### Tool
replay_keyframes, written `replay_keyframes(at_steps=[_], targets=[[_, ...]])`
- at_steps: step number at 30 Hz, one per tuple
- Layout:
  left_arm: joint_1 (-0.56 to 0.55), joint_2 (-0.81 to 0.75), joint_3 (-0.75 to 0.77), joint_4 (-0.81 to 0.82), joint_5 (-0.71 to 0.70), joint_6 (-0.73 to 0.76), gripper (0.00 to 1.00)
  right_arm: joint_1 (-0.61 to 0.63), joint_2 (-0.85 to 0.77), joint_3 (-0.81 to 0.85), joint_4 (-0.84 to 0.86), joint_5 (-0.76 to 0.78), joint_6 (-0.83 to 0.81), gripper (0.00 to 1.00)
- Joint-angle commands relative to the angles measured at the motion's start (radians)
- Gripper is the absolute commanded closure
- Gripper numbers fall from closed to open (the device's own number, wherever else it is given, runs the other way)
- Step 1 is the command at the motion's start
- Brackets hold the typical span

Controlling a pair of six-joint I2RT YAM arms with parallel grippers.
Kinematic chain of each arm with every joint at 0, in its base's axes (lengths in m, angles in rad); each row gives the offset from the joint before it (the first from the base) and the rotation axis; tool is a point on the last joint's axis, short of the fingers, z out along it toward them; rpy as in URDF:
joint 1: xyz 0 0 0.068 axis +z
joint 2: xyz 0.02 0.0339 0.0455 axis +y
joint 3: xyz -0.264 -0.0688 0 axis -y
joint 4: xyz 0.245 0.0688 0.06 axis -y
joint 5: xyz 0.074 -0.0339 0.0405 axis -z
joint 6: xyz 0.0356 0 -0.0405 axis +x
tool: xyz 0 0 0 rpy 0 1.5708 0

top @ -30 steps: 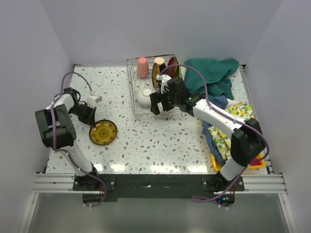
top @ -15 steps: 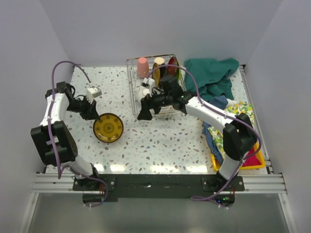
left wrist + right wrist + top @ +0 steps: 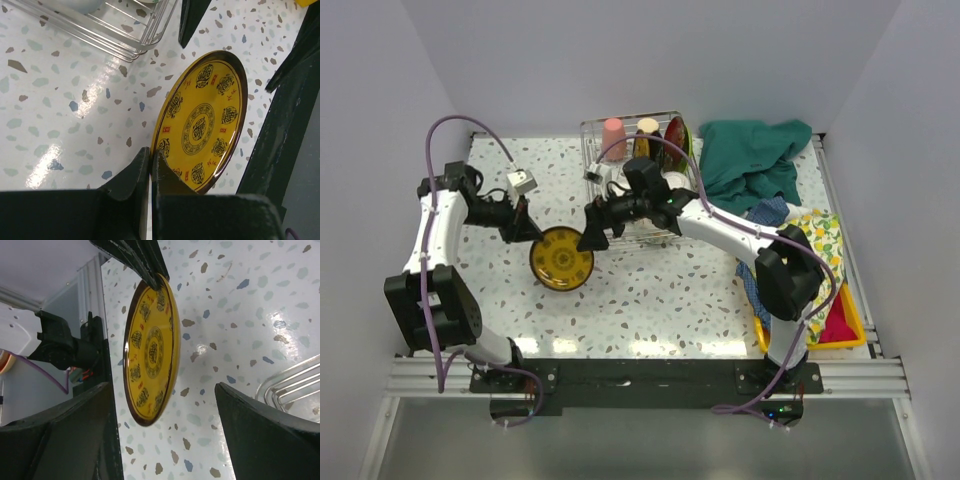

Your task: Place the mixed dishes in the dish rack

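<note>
Gold-brown disc mid-table in the top view: the brown-gold plate (image 3: 561, 259), held roughly flat with its patterned face toward the camera. It sits over the speckled table (image 3: 650, 290), near the front-left corner of the dish rack (image 3: 586, 140) and outside it. Left gripper (image 3: 535, 232) meets the plate's upper-left rim. Right gripper (image 3: 592, 232) hangs just beside the plate's upper-right edge, in front of the rack. Inside the rack, toward the back: salmon-pink cup (image 3: 613, 138), red floral plate (image 3: 676, 135) standing on edge. Green cloth (image 3: 750, 160) lies right of the rack. Yellow-patterned cloth (image 3: 815, 235) and yellow tray (image 3: 840, 325) sit at the table's right edge.

Left wrist view: left gripper (image 3: 151, 155) pressed together on the plate (image 3: 202, 122), one dark finger on each face, rim pinched between them. Table (image 3: 60, 100) behind. Rack corner (image 3: 125, 30) at upper left, well apart from the plate. A black fingertip of the right gripper (image 3: 190, 20) pokes in at the top, not touching the plate.

Right wrist view: right gripper (image 3: 162, 386) spread wide. Plate (image 3: 150, 347) shows its patterned face at a slant between its two fingers, and I can make out no contact with either. Left gripper (image 3: 145, 260) clamps the top of the rim. Rack wires (image 3: 295, 385) at lower right. The plate is held clear of the table (image 3: 240, 315).
</note>
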Motion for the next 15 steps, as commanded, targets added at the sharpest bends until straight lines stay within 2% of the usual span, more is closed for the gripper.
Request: replay_keyframes(at_steps=[1, 3, 9, 10, 12, 13, 14, 15], targets=[[-0.02, -0.029, 0.045, -0.023, 0.111, -0.032, 1.0, 0.01, 0.016, 0.052, 0.055, 0.014, 0.06, 0.13], [-0.023, -0.029, 0.049, -0.021, 0.125, -0.037, 1.0, 0.011, 0.017, 0.052, 0.058, 0.025, 0.065, 0.15], [-0.033, -0.014, 0.062, 0.0, 0.167, -0.07, 1.0, 0.011, 0.033, 0.05, 0.076, 0.005, 0.075, 0.38], [-0.034, -0.006, 0.064, 0.003, 0.173, -0.078, 1.0, 0.011, 0.034, 0.05, 0.082, -0.004, 0.086, 0.47], [-0.037, -0.003, 0.062, 0.028, 0.177, -0.116, 1.0, 0.01, 0.036, 0.055, 0.09, -0.025, 0.097, 0.59], [-0.04, -0.003, 0.059, 0.041, 0.178, -0.133, 1.0, 0.011, 0.036, 0.057, 0.096, -0.03, 0.103, 0.73], [-0.039, -0.005, 0.053, 0.084, 0.174, -0.155, 1.0, 0.01, 0.034, 0.063, 0.095, -0.033, 0.103, 0.8], [-0.04, -0.008, 0.038, 0.121, 0.158, -0.232, 0.95, 0.01, 0.031, 0.069, 0.082, -0.033, 0.103, 0.88]])
